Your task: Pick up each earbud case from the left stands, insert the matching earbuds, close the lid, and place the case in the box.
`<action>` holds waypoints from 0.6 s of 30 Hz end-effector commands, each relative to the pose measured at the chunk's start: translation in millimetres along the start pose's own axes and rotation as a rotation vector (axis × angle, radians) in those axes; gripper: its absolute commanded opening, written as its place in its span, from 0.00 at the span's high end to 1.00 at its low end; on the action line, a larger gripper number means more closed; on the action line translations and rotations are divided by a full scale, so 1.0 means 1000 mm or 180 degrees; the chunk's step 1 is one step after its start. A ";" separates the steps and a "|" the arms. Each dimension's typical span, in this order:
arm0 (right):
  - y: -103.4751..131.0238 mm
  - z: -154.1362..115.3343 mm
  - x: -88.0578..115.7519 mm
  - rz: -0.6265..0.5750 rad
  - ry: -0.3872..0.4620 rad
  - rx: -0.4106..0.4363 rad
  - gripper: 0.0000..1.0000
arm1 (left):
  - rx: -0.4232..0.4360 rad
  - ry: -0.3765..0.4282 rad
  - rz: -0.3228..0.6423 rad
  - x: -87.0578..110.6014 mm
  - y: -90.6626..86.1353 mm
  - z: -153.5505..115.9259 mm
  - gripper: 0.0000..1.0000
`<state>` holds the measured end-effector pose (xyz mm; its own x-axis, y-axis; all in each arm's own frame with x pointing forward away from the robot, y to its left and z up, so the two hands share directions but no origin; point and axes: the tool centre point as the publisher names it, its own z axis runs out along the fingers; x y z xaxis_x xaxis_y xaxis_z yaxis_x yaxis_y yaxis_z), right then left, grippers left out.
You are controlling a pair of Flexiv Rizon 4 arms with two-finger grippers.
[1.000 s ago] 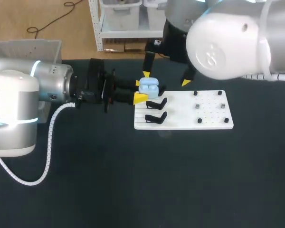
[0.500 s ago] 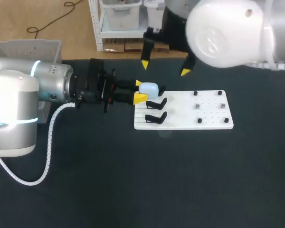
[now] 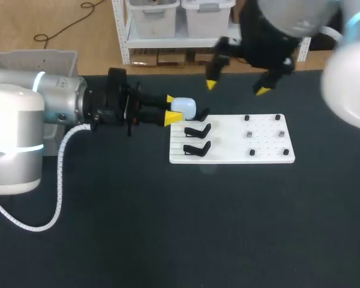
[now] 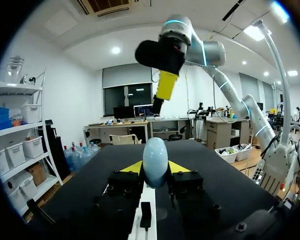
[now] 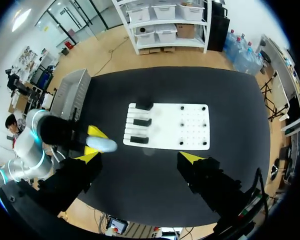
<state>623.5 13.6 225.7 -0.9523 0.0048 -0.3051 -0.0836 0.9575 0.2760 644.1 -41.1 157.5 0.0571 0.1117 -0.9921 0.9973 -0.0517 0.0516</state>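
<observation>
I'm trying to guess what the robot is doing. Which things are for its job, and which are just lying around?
For the job:
light blue earbud case, clamped in the left gripper
black stands on the white board
grey box
open right gripper, raised above the table

Just there:
black table
white coiled cable on the left arm

Right gripper (image 5: 140, 158) spread wide, white board (image 5: 165, 126) with 3 black stands (image 5: 141, 122) below, left gripper (image 5: 94, 143) holding pale blue earbud case (image 5: 104, 145)

Robotics lab: left arm (image 3: 18, 138), right arm (image 3: 348, 78), black table (image 3: 168, 228).
</observation>
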 end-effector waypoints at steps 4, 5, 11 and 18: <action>-0.029 -0.017 0.024 -0.0085 -0.0341 -0.0230 0.00 | -0.0319 0.0318 -0.0184 -0.028 -0.014 -0.024 1.00; -0.030 -0.017 0.025 -0.0116 -0.0320 -0.0229 0.00 | -0.0371 0.0335 -0.0227 -0.032 -0.015 -0.027 1.00; -0.031 -0.014 0.028 -0.0172 -0.0264 -0.0225 0.00 | -0.0700 0.0399 -0.0401 -0.057 -0.018 -0.048 1.00; -0.031 -0.014 0.028 -0.0172 -0.0264 -0.0225 0.00 | -0.1267 0.0513 -0.0493 -0.076 -0.018 -0.085 1.00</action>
<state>597.3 -19.5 223.3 -0.9253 -0.0282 -0.3781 -0.1597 0.9335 0.3211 639.9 18.5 230.3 -0.1090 0.2345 -0.9660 0.9819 0.1768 -0.0679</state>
